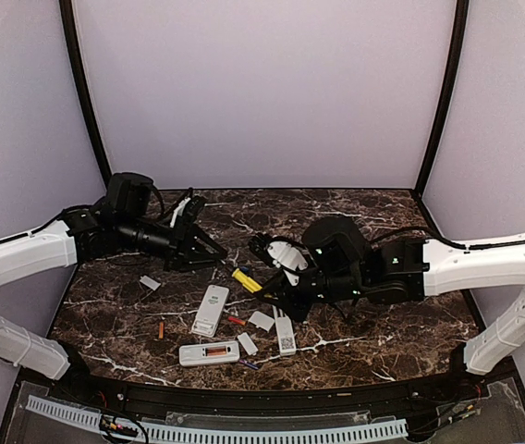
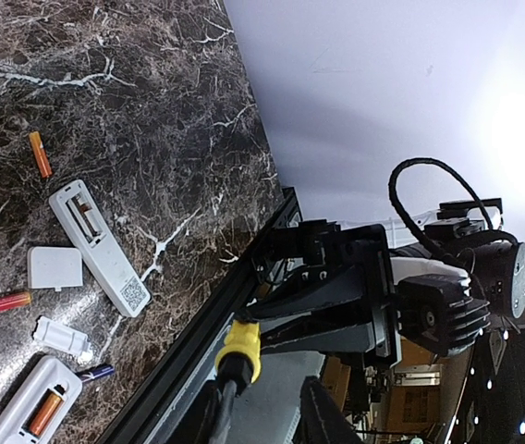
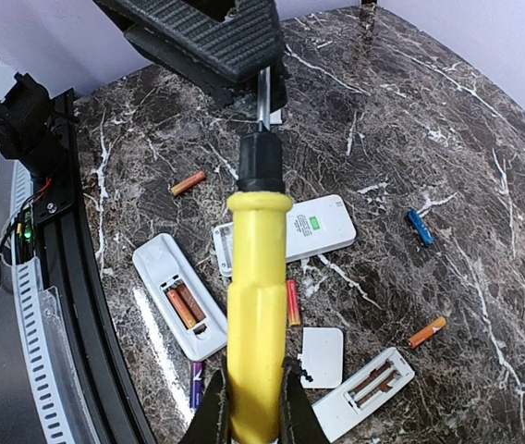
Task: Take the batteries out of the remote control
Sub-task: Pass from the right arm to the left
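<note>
My right gripper is clamped on the yellow handle of a screwdriver, a finger on each side. It holds the tool in the air over the marble table with the metal shaft pointing left. The end of that shaft runs in at the fingers of my left gripper, which hangs above the left part of the table. Those fingers do not yet pinch the shaft but only stand around it. Below, close to the near edge, lies an open remote with two orange batteries seated side by side in its compartment. Other cells lie loose on the marble: an orange battery to the left of the remotes, a red battery just right of a white remote that bears a small green mark, a purple battery near the front edge just right of the open remote, a blue battery farther back, and a second orange battery on the far side, to the right. A third remote, its compartment bare, lies right of the red battery, and a flat white cover lies between the two.
</note>
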Available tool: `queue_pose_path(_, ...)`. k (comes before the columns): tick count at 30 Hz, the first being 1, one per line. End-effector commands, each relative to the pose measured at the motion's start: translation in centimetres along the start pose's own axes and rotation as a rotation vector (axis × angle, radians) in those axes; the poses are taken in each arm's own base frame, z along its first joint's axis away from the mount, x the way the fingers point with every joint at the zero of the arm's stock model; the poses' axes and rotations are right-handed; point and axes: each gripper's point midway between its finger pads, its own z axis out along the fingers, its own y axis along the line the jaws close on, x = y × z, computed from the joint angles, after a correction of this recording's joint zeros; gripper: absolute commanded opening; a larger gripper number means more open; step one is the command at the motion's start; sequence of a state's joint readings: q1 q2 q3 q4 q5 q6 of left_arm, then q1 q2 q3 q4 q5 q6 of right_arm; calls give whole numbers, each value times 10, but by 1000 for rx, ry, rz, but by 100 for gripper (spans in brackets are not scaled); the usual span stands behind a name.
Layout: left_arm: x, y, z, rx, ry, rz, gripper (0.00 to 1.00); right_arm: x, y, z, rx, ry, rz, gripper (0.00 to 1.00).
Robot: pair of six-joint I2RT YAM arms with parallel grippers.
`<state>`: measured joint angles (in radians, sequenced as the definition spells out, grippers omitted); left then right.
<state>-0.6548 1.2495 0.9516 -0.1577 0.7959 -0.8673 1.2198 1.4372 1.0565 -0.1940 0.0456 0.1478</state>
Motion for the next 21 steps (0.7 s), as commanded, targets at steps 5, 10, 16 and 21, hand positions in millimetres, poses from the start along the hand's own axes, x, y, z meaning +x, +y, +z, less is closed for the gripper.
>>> queue_pose_path(5,1,-4,0,39,-14,-12,9,-18,6,-4,2,-55,-29,0)
queue_pose_path(10,2,1,1,31,-20,-28,0,-18,7,-7,5,-62,-27,0)
queue_pose_path(16,-1,0,-1,46,-48,-8,0,-19,-2,-13,52,-84,6,6)
queue_pose_path(21,-15,-13,-13,70,-158,78,0,-30,-24,-29,128,-182,187,71)
